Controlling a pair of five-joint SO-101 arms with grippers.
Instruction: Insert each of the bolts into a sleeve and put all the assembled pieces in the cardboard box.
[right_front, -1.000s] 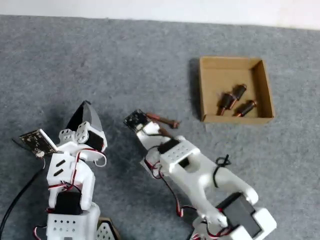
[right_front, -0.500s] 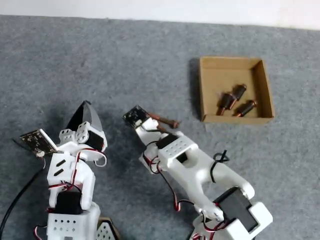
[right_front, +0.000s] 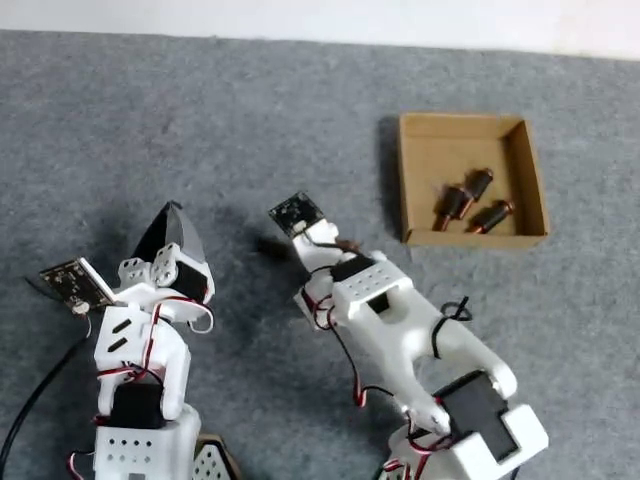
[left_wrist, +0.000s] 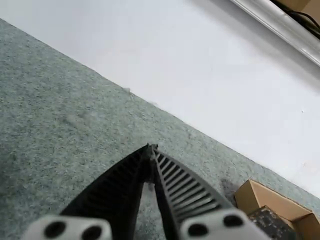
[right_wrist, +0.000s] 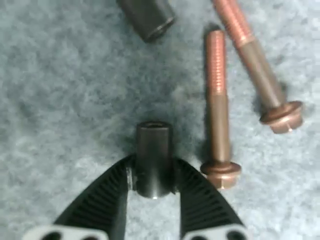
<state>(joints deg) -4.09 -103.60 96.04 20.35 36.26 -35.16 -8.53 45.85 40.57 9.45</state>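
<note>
Short dark metal sleeve (right_wrist: 154, 160) is sitting pinched in my right gripper (right_wrist: 153, 175), mid-frame, left of the brown cardboard box (right_front: 450, 155). I am holding it straight and gently for the long copper bolt (right_wrist: 218, 107).

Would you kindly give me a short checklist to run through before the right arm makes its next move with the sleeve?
1. The sleeve sits between the fingers of the right gripper, and both touch it: ok.
2. The sleeve's open end faces away from the gripper, unblocked: ok.
3. The nearest bolt lies free on the table beside the sleeve, not touching it: ok.
4. The left gripper is shut, empty and away from the parts: ok.
5. The cardboard box has bare floor beside its three assembled pieces: ok.
6. The grip is firm enough to lift: cannot tell.
</note>
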